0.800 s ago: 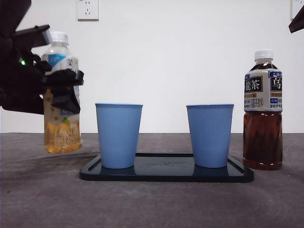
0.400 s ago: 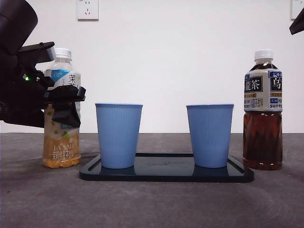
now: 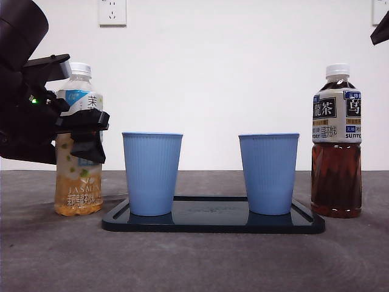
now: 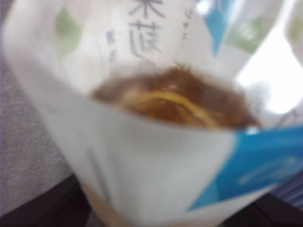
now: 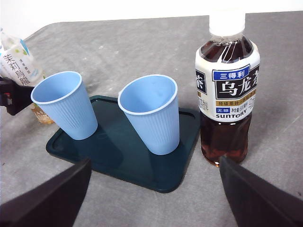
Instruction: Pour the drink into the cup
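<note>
Left gripper (image 3: 85, 131) opening around clear plastic bottle of pale yellow tea (image 3: 79, 143), white cap on, standing upright on grey tabletop (image 3: 194, 261) just left of dark tray (image 3: 213, 222).
Two blue ribbed cups (image 3: 152, 173) (image 3: 268, 173) on tray; brown tea bottle (image 3: 336, 143) right. White wall, socket (image 3: 112, 12). Right wrist view: right gripper (image 5: 156, 198) fingers released, high. Left wrist view: blurred close-up of the bottle.

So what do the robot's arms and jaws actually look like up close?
Both are matt black and blocky. The left gripper in the front view sits on a thick, rounded black arm with angular brackets and one small green light glowing on its side. The right gripper shows only two broad, black, wedge-shaped jaws in its own wrist view. No cables, sleeves or printed markings are visible.
</note>
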`<control>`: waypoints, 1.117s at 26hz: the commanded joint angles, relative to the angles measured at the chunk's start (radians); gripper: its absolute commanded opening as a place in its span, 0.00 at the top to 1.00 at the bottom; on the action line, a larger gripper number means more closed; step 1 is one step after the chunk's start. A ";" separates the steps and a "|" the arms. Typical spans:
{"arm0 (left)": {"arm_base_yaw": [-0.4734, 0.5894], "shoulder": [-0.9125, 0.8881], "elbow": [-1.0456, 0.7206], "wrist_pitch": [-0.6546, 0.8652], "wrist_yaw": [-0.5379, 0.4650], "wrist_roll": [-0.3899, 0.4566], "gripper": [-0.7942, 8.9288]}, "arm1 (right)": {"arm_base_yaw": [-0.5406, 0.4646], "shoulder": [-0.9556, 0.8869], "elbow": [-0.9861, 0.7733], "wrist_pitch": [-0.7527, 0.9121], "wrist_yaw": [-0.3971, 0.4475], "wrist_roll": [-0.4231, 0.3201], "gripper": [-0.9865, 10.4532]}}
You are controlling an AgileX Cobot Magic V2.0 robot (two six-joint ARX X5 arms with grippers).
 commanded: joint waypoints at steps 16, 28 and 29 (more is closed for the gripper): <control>-0.007 -0.264 0.014 -0.317 0.004 -0.047 0.37 | 0.005 0.001 0.013 0.004 0.000 0.009 0.54; -0.055 -0.727 0.015 -0.861 0.038 -0.180 0.42 | 0.005 0.001 0.013 -0.013 -0.006 0.037 0.54; -0.061 -0.776 0.015 -0.914 0.063 -0.192 0.50 | 0.005 0.001 0.013 -0.022 -0.006 0.044 0.54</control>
